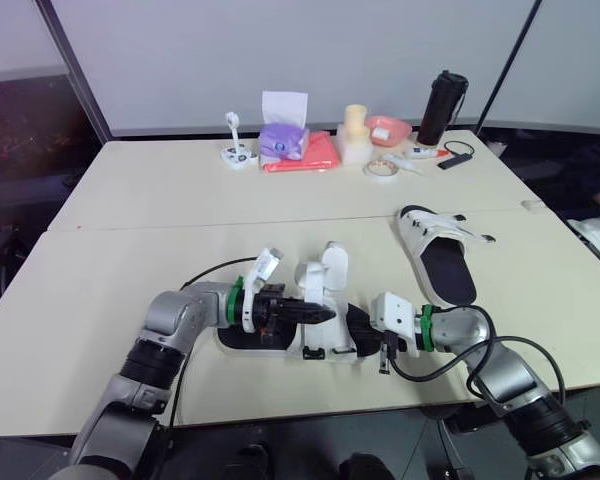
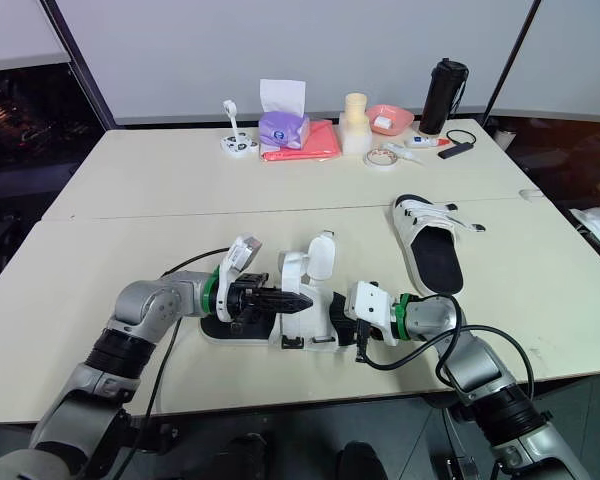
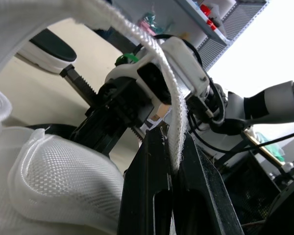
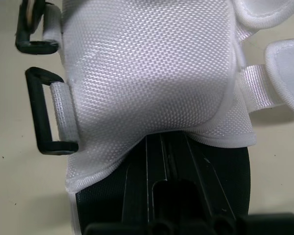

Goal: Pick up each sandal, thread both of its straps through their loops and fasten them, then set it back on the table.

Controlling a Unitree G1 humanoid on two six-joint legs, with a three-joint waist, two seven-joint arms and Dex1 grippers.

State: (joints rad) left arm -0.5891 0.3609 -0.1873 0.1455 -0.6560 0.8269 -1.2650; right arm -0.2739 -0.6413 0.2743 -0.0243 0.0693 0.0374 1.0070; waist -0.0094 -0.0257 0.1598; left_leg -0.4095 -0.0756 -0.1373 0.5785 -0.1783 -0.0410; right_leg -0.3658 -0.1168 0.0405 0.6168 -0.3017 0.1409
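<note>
Pinching white strap [image 3: 178, 111] of near sandal [image 1: 327, 272], left gripper [image 1: 323, 314].

The strap [image 3: 178, 112] of the sandal [image 2: 318, 325] at the front edge of the table [image 1: 130, 200] vanishes between the pinching fingers of the left gripper [image 3: 169, 147]. The right gripper [image 2: 352, 322] lies under its white flap [image 4: 152, 68], front end hidden. The white thing in the pink bowl [image 1: 405, 128] at the far edge is too small to tell, perhaps a packet.
</note>
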